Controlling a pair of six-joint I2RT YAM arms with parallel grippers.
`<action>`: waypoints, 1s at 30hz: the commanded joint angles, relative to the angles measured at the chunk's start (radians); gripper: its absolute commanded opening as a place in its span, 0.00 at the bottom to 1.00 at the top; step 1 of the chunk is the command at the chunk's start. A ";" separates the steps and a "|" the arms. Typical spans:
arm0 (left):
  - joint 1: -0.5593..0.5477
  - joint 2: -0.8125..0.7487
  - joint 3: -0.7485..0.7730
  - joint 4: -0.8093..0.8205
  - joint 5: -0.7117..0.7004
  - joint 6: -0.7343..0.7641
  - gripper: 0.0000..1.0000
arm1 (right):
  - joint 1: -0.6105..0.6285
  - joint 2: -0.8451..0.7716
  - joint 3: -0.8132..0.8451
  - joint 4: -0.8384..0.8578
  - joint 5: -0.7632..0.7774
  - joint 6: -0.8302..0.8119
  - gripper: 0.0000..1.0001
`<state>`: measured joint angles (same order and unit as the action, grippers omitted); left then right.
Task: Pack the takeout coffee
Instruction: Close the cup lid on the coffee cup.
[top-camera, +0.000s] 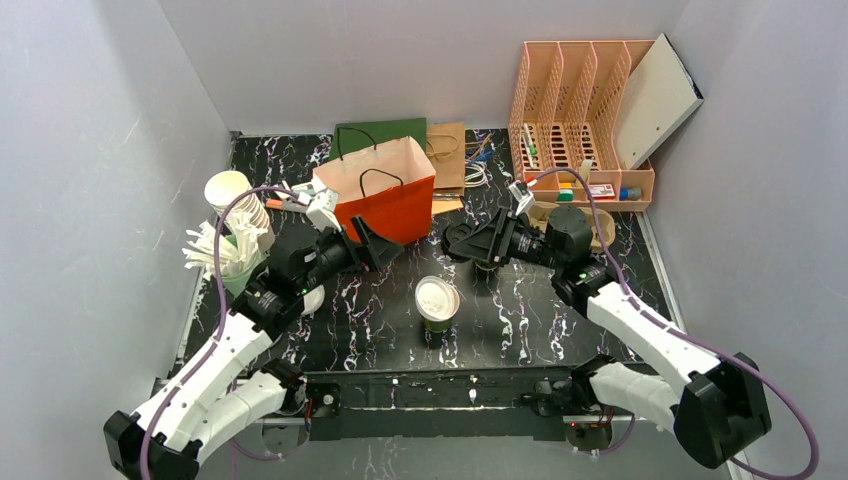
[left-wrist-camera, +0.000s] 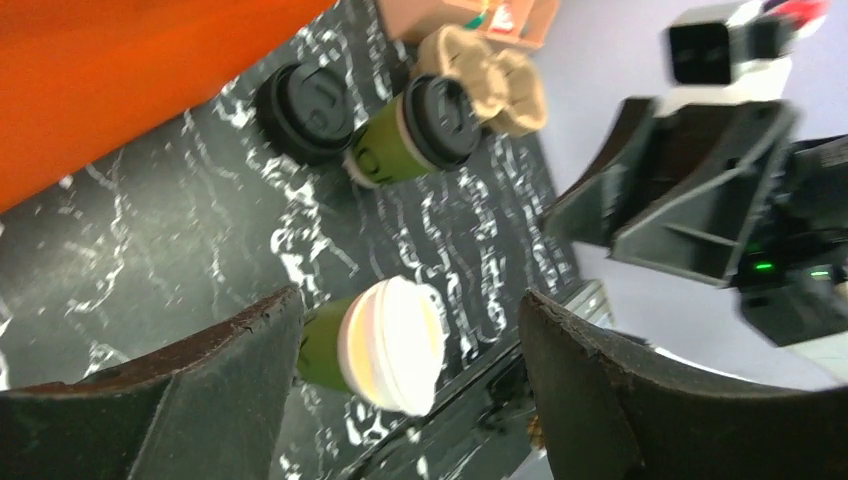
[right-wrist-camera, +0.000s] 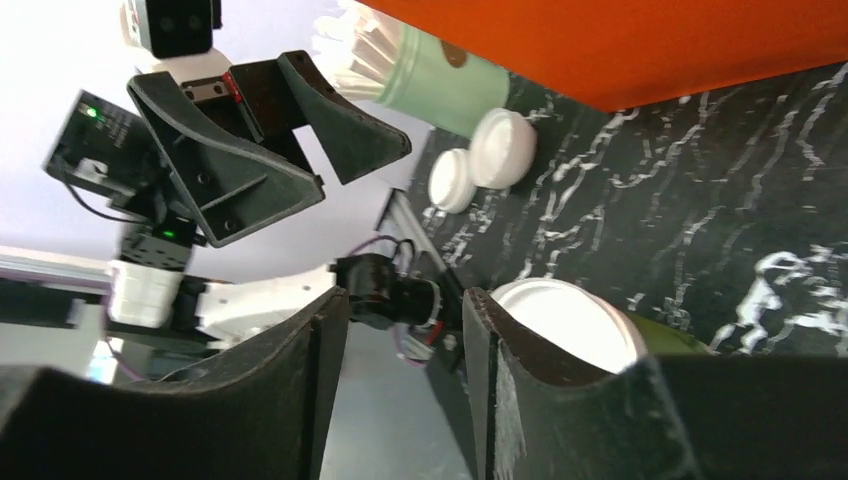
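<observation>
Coffee (left-wrist-camera: 400, 145) sits upper middle in the left wrist view, near the bag (left-wrist-camera: 130, 80). Left claw (left-wrist-camera: 410, 305) gapes wide, right claw (right-wrist-camera: 405, 300) half open, both empty. Grip below the lid (left-wrist-camera: 445, 120); avoid the white-topped cup (left-wrist-camera: 385, 345).

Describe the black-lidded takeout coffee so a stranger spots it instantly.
Start at the orange bag, then cross the black marbled table to the brown cup carrier. The takeout coffee sits beside it: a green cup with a black lid, whereas the other green cup, mid-table, is pale on top.
</observation>
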<state>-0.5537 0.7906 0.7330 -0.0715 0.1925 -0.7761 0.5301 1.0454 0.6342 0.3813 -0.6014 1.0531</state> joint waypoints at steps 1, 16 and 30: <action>-0.037 0.009 0.012 -0.174 -0.051 0.111 0.77 | -0.001 -0.051 0.102 -0.288 0.047 -0.324 0.58; -0.373 0.139 0.054 -0.293 -0.402 -0.010 0.58 | 0.354 0.042 0.264 -0.635 0.350 -0.611 0.54; -0.285 -0.013 0.020 -0.443 -0.470 -0.120 0.24 | 0.643 0.209 0.411 -0.712 0.684 -0.714 0.43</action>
<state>-0.9024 0.7818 0.7475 -0.4465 -0.2710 -0.8661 1.1107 1.2034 0.9592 -0.2939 -0.0669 0.3782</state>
